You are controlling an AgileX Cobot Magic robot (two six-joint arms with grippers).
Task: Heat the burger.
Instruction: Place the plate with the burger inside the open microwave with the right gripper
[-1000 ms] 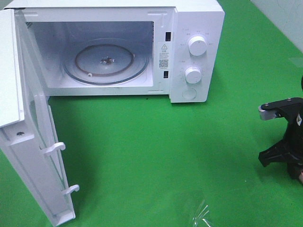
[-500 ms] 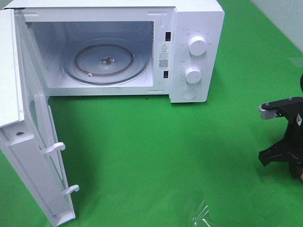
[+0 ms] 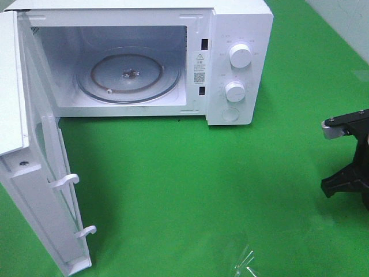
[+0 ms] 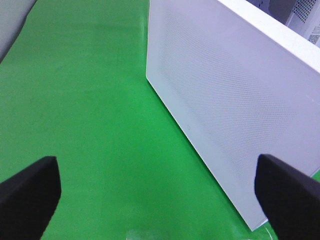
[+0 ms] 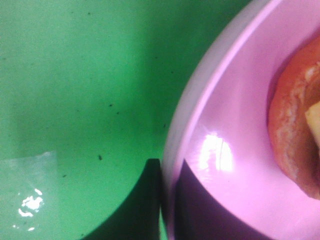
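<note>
- so far: microwave (image 3: 239, 34) door (image 3: 40, 196) open, turntable (image 3: 128, 75) bare.
- right gripper (image 5: 165, 200) pinched on plate (image 5: 220, 100) rim, burger (image 5: 295, 125) on it; left gripper (image 4: 160, 195) gaping.
- to do: load, close, start.

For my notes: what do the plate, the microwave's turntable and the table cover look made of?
Plate: pink, glossy, likely plastic or glazed ceramic; a bright highlight sits on it.
Turntable: clear glass, apparently; the ring beneath shows through.
Table cover: green, matte, probably cloth or felt; no glare.
</note>
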